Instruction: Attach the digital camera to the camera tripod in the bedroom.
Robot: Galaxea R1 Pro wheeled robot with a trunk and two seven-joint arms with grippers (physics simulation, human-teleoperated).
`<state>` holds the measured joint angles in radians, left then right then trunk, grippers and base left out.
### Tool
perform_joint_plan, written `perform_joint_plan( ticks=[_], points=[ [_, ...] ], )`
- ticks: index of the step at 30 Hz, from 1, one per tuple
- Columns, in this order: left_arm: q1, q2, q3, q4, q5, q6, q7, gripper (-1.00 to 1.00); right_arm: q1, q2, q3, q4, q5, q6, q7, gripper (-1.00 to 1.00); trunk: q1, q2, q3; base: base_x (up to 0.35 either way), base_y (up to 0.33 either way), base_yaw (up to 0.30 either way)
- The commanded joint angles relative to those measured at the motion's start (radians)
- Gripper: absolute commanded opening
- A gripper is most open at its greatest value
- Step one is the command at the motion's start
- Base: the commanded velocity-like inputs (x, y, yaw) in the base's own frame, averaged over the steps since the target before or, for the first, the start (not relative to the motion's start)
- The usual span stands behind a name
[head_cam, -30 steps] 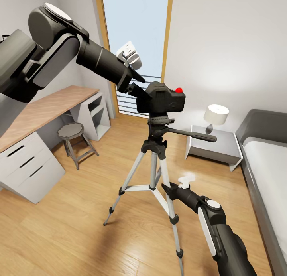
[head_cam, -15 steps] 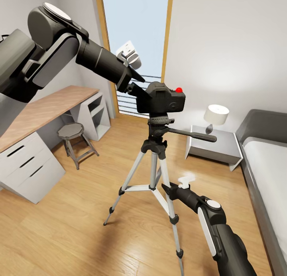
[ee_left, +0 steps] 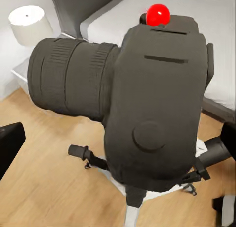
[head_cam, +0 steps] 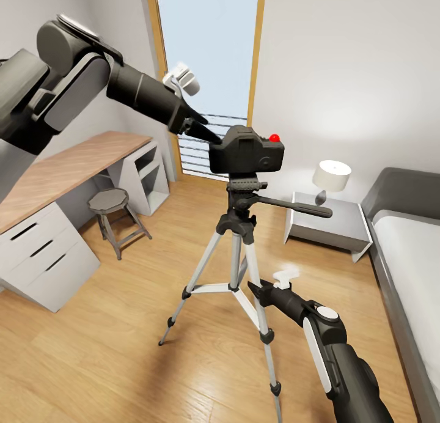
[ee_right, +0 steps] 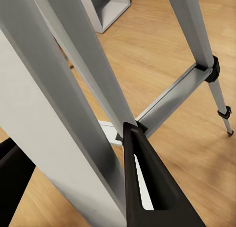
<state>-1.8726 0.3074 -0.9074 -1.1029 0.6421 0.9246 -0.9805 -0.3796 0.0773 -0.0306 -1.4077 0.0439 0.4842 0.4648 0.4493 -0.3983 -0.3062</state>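
The matte-black digital camera (head_cam: 247,151) with its red button sits upright on the head of the camera tripod (head_cam: 235,252). The tripod stands on the wood floor, its pan handle (head_cam: 299,208) pointing right. My left gripper (head_cam: 205,132) hovers just up and left of the camera, open. In the left wrist view the camera (ee_left: 152,99) lies between the widely spread fingers of that gripper (ee_left: 118,143). Low down, my right gripper (head_cam: 256,290) is at a silver tripod leg. In the right wrist view that leg (ee_right: 64,104) runs between the black fingers (ee_right: 147,187), which press on it.
A wood-topped desk (head_cam: 67,166) and a grey stool (head_cam: 113,212) stand at the left. The tall window (head_cam: 205,56) is behind the tripod. At the right are a white nightstand (head_cam: 345,230) with a lamp (head_cam: 332,177) and the bed (head_cam: 409,252).
My left arm has drawn back up and to the left, a little away from the camera. The camera stays on the tripod head. The right arm has not moved.
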Motion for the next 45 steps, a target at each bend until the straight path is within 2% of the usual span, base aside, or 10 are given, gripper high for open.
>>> perform_joint_plan(
  ticks=[1, 7, 8, 17, 18, 25, 26, 28, 33, 45],
  points=[
    [-0.002, 0.004, -0.002, 0.009, 0.019, 0.004, 0.003, 1.0, -0.001, 0.001, -0.005, 0.024, 0.062, 0.004, -0.006, -1.0, 0.001, -0.002, -0.002, 0.0, 0.0, 0.0],
    [-0.002, 0.024, -0.001, 0.055, 0.114, 0.0, 0.053, 1.0, -0.001, 0.001, -0.005, 0.024, 0.062, 0.004, -0.006, -1.0, 0.001, -0.002, -0.002, 0.0, 0.0, 0.0],
    [-0.002, 0.032, -0.001, 0.07, 0.156, -0.002, 0.081, 1.0, -0.001, 0.001, -0.005, 0.024, 0.062, 0.004, -0.006, -1.0, 0.001, -0.002, -0.002, 0.0, 0.0, 0.0],
    [0.004, 0.067, -0.002, 0.153, 0.378, -0.016, 0.24, 1.0, -0.001, 0.001, -0.005, 0.024, 0.062, 0.004, -0.006, -1.0, 0.001, -0.002, -0.002, 0.0, 0.0, 0.0],
    [0.017, 0.071, -0.002, 0.185, 0.43, -0.027, 0.264, 1.0, -0.001, 0.001, -0.005, 0.024, 0.062, 0.004, -0.006, -1.0, 0.001, -0.002, -0.002, 0.0, 0.0, 0.0],
    [0.097, 0.078, -0.002, 0.338, 0.632, -0.056, 0.297, 1.0, -0.001, 0.001, -0.005, 0.024, 0.062, 0.004, -0.006, -1.0, 0.001, -0.002, -0.002, 0.0, 0.0, 0.0],
    [0.118, 0.078, -0.003, 0.375, 0.686, -0.06, 0.303, 1.0, -0.001, 0.001, -0.005, 0.024, 0.062, 0.004, -0.006, -1.0, 0.001, -0.002, -0.002, 0.0, 0.0, 0.0],
    [0.139, 0.079, -0.003, 0.407, 0.728, -0.062, 0.308, 1.0, -0.001, 0.001, -0.005, 0.024, 0.062, 0.004, -0.006, -1.0, 0.001, -0.002, -0.002, 0.0, 0.0, 0.0],
    [0.224, 0.079, -0.005, 0.508, 0.788, -0.067, 0.317, 1.0, -0.001, 0.001, -0.005, 0.024, 0.062, 0.004, -0.006, -1.0, 0.001, -0.002, -0.002, 0.0, 0.0, 0.0],
    [0.369, 0.074, -0.006, 0.776, 0.813, -0.076, 0.317, 1.0, -0.001, 0.001, -0.005, 0.024, 0.062, 0.004, -0.006, -1.0, 0.001, -0.002, -0.002, 0.0, 0.0, 0.0]
  ],
)
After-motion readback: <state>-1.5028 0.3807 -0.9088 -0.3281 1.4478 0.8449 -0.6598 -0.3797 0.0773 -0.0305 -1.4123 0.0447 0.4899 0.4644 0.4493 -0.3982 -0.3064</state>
